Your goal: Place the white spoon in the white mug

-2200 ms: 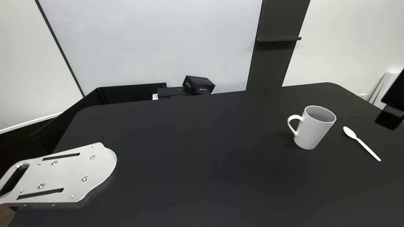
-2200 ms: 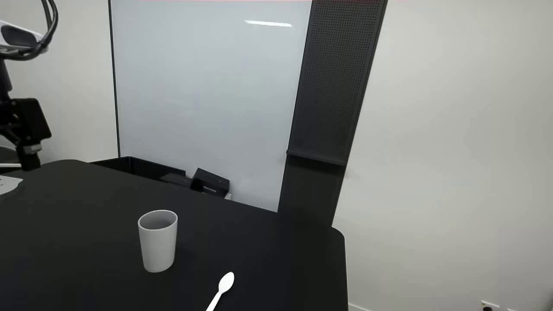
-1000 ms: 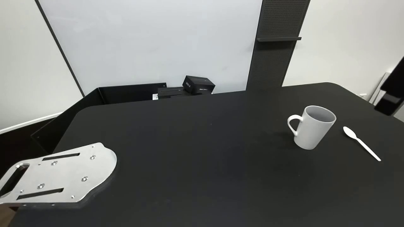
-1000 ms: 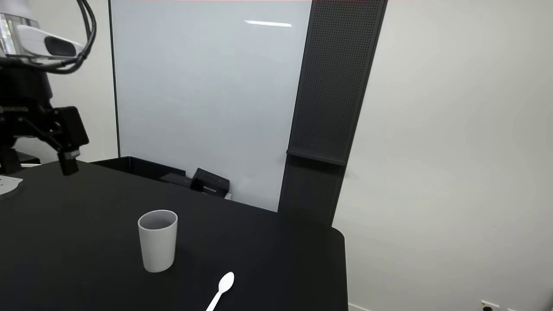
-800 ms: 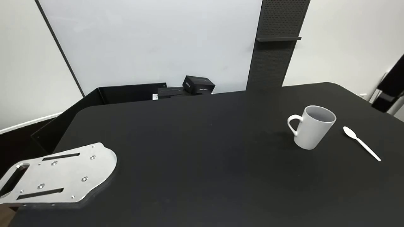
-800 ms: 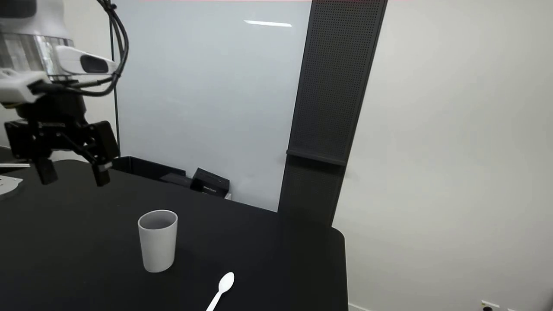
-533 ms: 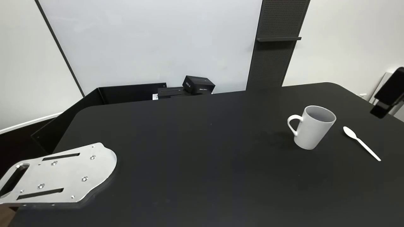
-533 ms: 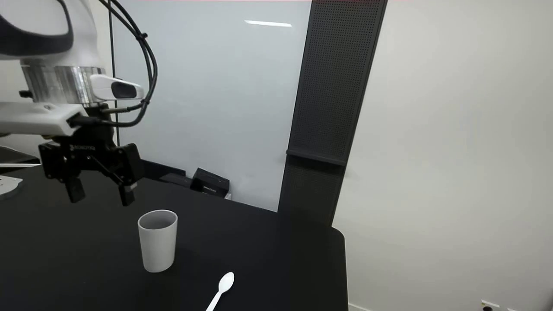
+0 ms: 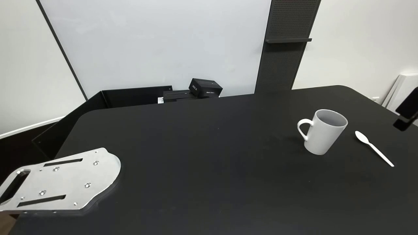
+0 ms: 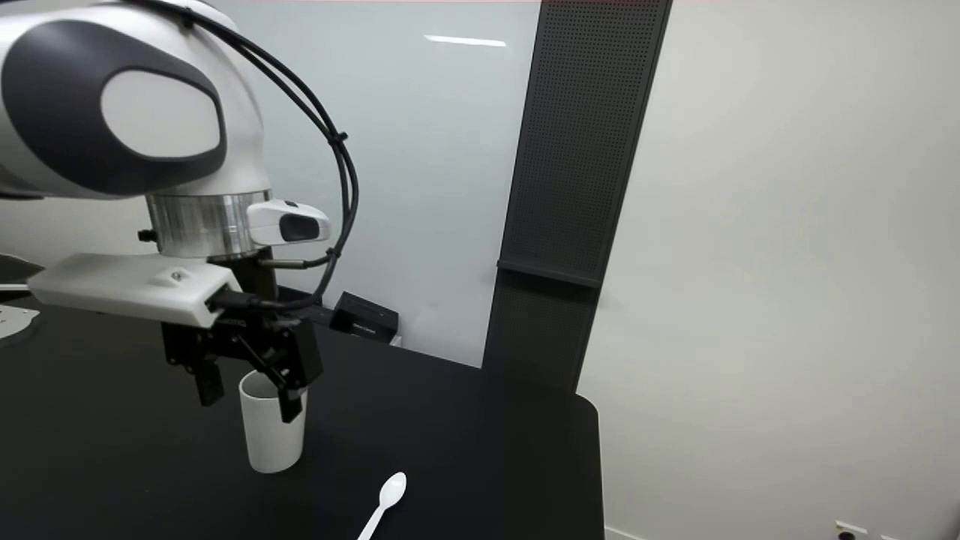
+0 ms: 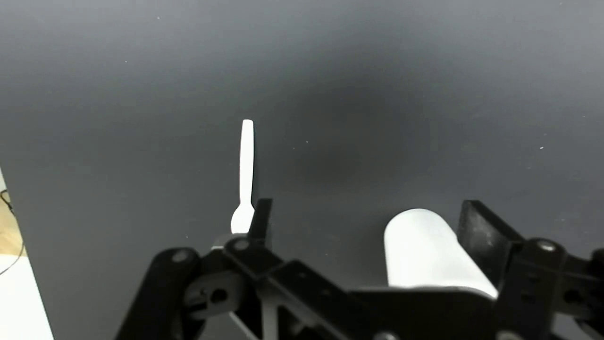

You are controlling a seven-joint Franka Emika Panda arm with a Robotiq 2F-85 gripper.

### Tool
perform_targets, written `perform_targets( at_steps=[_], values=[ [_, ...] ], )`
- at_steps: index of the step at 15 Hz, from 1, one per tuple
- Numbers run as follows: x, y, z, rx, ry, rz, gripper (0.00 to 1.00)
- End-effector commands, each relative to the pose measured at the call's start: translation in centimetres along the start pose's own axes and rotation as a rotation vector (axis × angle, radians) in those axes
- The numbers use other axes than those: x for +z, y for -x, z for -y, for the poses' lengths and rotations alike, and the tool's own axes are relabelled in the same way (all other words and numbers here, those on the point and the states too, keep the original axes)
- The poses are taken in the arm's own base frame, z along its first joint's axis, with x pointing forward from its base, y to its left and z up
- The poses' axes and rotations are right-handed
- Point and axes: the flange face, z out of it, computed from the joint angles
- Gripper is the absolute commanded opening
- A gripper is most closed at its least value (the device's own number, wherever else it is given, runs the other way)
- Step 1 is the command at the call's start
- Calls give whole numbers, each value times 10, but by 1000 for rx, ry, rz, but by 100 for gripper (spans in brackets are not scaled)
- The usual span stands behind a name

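Note:
The white spoon (image 9: 361,137) lies flat on the black table beside the white mug (image 9: 325,137), which stands upright. Both also show in the other exterior picture, spoon (image 10: 391,491) partly cut off and mug (image 10: 271,442) partly covered by a finger. My gripper (image 10: 250,401) is open and empty, in the air above the table near the mug. In the wrist view, my gripper (image 11: 370,224) has its fingers wide apart. The spoon (image 11: 246,170) lies by the left finger, its bowl end partly hidden. The mug (image 11: 420,255) shows between the fingers, nearer the right one, its top hidden.
A silver metal plate (image 9: 81,176) lies on the table (image 9: 209,182), far from the mug. Black boxes (image 9: 205,88) stand beyond the table's back edge. A dark perforated panel (image 10: 577,150) stands against the wall. A table edge shows at the left of the wrist view.
My arm has come in from the left in an exterior view, moving right and down until a finger overlaps the mug. The gripper stays open. The spoon and mug have not moved.

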Motion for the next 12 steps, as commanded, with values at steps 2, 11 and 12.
perform_targets(
  at_steps=[2,11,12],
  values=[
    [29,0,-31,42,-5,-3,100],
    [49,2,-70,-10,-59,-12,100],
    [50,4,-77,21,-69,-4,100]
  ],
)
